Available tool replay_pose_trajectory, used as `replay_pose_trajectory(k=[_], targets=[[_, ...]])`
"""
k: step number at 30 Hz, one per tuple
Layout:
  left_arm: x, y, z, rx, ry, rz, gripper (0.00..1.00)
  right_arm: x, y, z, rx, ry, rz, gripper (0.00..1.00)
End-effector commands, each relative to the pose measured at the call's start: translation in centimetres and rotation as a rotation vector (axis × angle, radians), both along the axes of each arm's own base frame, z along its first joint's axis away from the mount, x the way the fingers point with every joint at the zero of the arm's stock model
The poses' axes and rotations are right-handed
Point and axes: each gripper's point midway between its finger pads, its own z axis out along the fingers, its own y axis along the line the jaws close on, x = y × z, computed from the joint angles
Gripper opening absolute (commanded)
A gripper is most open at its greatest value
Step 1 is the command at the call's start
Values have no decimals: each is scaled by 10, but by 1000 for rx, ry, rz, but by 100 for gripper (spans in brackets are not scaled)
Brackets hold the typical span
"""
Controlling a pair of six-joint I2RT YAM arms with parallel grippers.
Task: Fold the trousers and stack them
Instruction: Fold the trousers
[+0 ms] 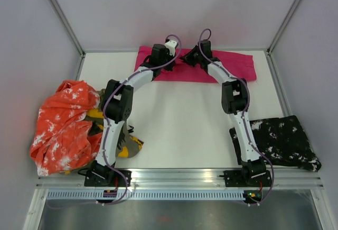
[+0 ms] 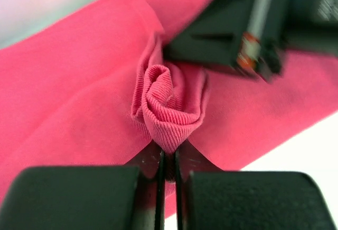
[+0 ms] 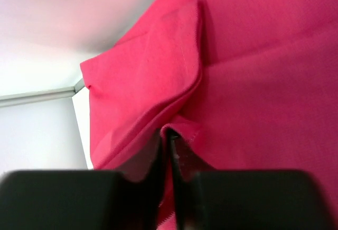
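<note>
My left gripper (image 2: pixel 169 162) is clenched on a bunched fold of the pink trousers (image 2: pixel 74 98); my right gripper (image 3: pixel 168 146) pinches their edge close alongside.

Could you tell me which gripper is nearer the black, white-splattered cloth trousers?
Right. Both pinch the magenta-pink cloth trousers far beyond the black white-splattered trousers; the right gripper is on their side, the left gripper just left of it.

Top view high from the near edge, both wrist views close on pink trousers (image 1: pixel 240 65)
</note>
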Motion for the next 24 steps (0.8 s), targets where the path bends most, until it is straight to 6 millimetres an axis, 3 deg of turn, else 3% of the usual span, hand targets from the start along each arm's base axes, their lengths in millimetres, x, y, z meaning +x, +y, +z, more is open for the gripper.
replay_pose_trajectory(k=[1,2,7,8,10,13,16,17,19,21,22,23,24], targets=[[-13,-16,45,-53,-76,-96,2,27,7,36,66,-121,-34,8],[-17,-14,41,-43,-66,-97,2,30,7,41,70,-144,-40,0],[-28,-16,42,-26,-67,-121,5,52,-5,92,43,-352,-88,0],[-32,-18,40,-31,-55,-129,15,55,-9,88,12,-369,-81,0],[-42,-29,37,-44,-28,-154,25,58,-14,87,-13,-393,-62,0],[-53,-39,29,-34,-4,-168,34,57,-28,62,-90,-372,-28,0],[-54,-40,22,-43,21,-143,52,54,-42,44,-173,-352,9,4],[-53,-41,23,-58,31,-137,72,54,-45,44,-191,-354,20,9],[-52,-44,19,-87,72,-113,76,49,-50,39,-221,-333,50,20],[-55,-42,24,-102,104,-91,87,44,-55,45,-231,-324,65,39],[-54,-41,29,-108,101,-74,93,41,-60,46,-256,-319,83,53],[-51,-33,31,-98,100,-25,99,39,-63,59,-271,-333,94,72],[-49,-28,45,-117,90,10,100,34,-63,61,-288,-328,116,77]])
